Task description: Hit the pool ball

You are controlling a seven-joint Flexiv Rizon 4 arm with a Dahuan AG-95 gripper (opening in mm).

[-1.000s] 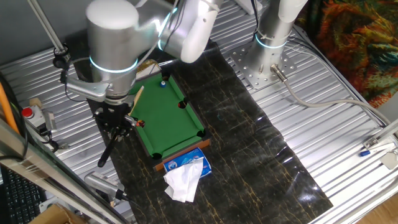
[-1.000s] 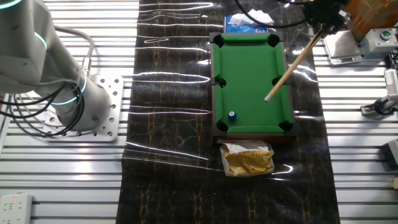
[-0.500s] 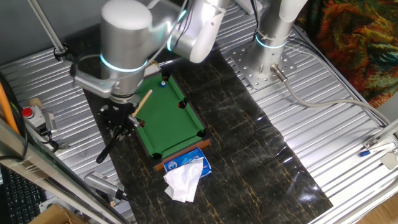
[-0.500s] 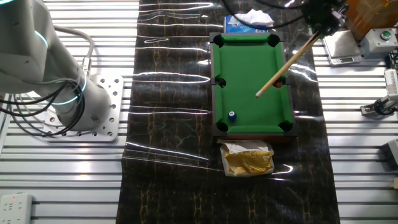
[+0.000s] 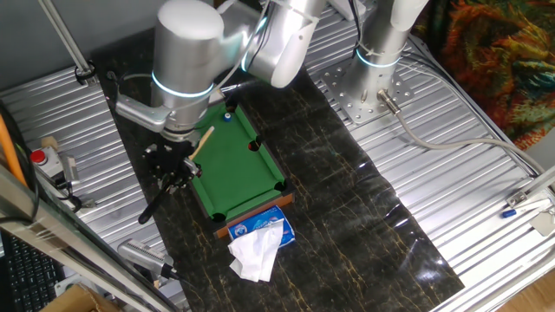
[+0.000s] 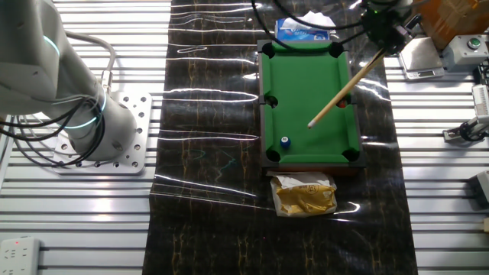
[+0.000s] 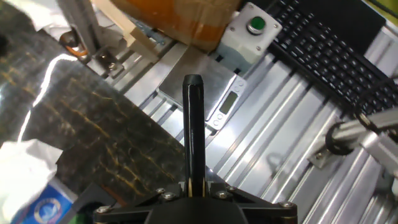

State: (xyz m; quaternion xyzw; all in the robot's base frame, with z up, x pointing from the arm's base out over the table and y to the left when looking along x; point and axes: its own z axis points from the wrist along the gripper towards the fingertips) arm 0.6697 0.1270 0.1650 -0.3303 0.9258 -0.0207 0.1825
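Observation:
A small green pool table (image 5: pixel 227 156) stands on a dark marbled mat; it also shows in the other fixed view (image 6: pixel 306 84). A blue ball (image 5: pixel 228 115) lies near the table's far end (image 6: pixel 284 141). A red ball (image 6: pixel 344 102) sits by a side pocket. My gripper (image 5: pixel 172 166) is shut on a cue stick (image 5: pixel 198 146) beside the table's long rail (image 6: pixel 384 27). The cue's pale tip (image 6: pixel 312 124) hangs over the felt, short of the blue ball and apart from it. In the hand view the jaws (image 7: pixel 194 185) clamp the black butt (image 7: pixel 193 118).
A blue tissue pack (image 5: pixel 260 229) lies at one end of the table (image 6: pixel 302 29). A gold bag (image 6: pixel 306 195) lies at the other end. A second arm's base (image 6: pixel 84 122) stands on the slatted metal table. A green-button box (image 7: pixel 252 26), a scale (image 7: pixel 208 93) and a keyboard (image 7: pixel 329 56) sit beyond the gripper.
My gripper and the cue have shifted along the table's side, and the tip has travelled across the felt closer to the blue ball. The balls have not moved.

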